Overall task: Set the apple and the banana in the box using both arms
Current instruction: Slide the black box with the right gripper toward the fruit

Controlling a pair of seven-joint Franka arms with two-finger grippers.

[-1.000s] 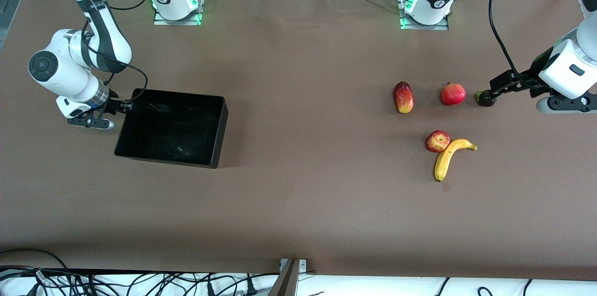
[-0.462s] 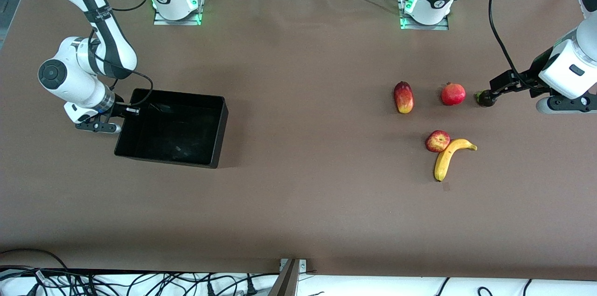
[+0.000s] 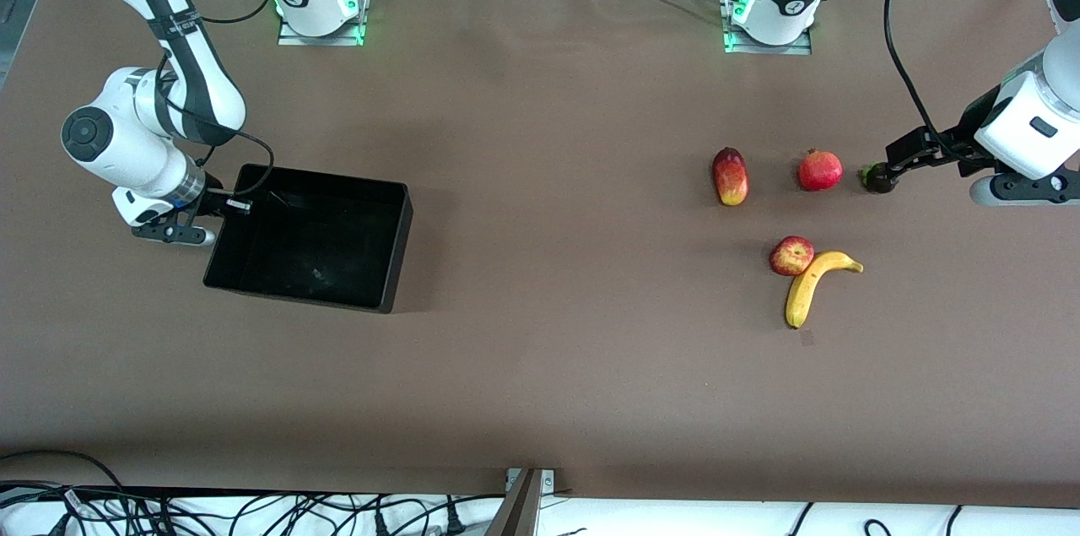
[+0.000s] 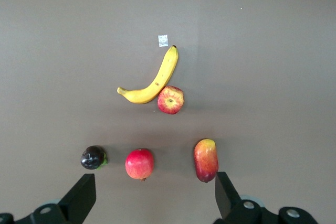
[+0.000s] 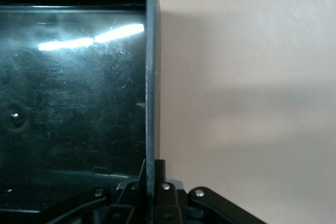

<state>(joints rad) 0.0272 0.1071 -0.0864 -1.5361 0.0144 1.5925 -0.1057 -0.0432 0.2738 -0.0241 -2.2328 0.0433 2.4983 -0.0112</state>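
The right gripper (image 3: 226, 204) has pinched the box (image 3: 394, 249) by its end wall at the right arm's end; it should drag slowly, keeping the wall square. The left gripper (image 4: 152, 203) hangs wide open, empty, over five fruits, among them one apple (image 3: 791, 256) touching one banana (image 3: 806, 287).

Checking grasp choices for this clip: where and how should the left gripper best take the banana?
Probably just off the banana's middle, from straight above, jaws across its narrow width. It lies flat on the table, and the apple touches it at the outer side of its middle bend, so the half nearer the front camera is freer. The open left gripper waits over the table's left-arm end.
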